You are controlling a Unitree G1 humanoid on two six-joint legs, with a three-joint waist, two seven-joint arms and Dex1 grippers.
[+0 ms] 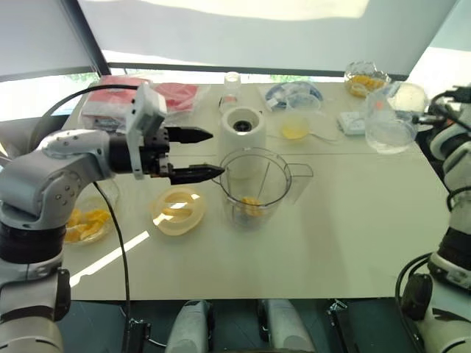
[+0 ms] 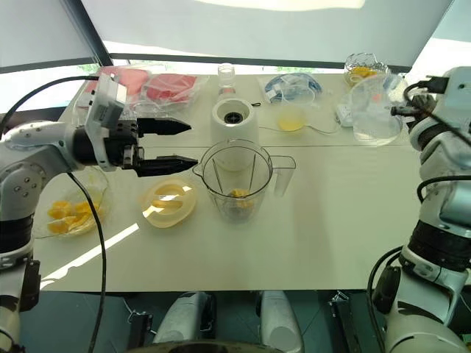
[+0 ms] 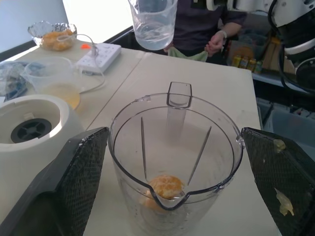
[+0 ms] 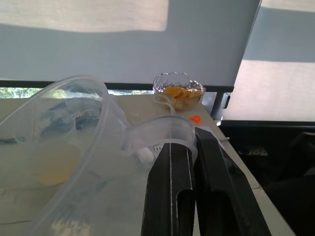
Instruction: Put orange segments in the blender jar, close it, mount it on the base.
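fingers [image 1: 193, 174] spread on left gripper [image 1: 217, 153] by the jar [image 1: 255, 170], orange [image 3: 165, 187] inside; right gripper [image 4: 189, 142] pinches a jug [image 4: 64, 128]; release of the jug to come.

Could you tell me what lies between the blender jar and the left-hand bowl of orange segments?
The pale yellow lid lies between the jar and the bowl, in both eye views.

You see a blender jar [image 1: 254, 184] of clear, glossy plastic on a matt, off-white table [image 1: 346, 235]. Its base [image 1: 243, 129] looks like smooth white plastic with a soft sheen. On the left gripper [image 1: 217, 153] the pads [image 3: 83, 172] are black and rough-grained. The clear jug [image 4: 59, 137] is thin, shiny plastic.
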